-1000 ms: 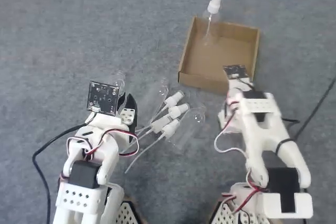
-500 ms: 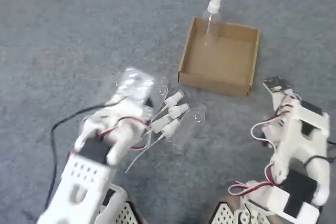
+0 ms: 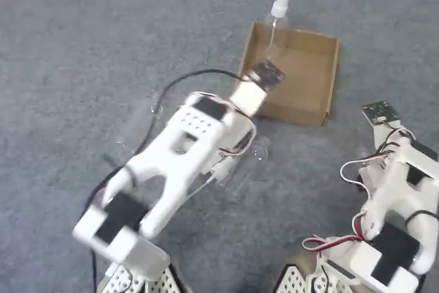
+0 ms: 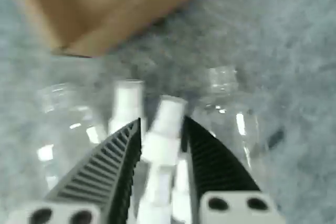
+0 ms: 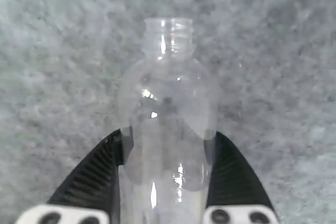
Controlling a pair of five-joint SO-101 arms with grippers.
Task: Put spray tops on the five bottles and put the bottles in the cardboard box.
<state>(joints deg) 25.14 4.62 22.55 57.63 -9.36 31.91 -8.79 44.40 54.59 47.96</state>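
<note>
Gripper on my left arm point(image 4: 161, 129) is straddling one spray top point(image 4: 167, 113) among the pile on the worktop point(image 3: 82, 53), jaws narrowly spread either side of it. My right gripper point(image 5: 168, 137) is pinching an uncapped bottle point(image 5: 167, 93) by its body. I am judging the left should be closing squarely on that top alone, clear of neighbours, before lifting toward the bottle's neck.

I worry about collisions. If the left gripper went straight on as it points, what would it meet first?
The left gripper would first meet the white spray top at its tip; beyond lies the worktop.
</note>
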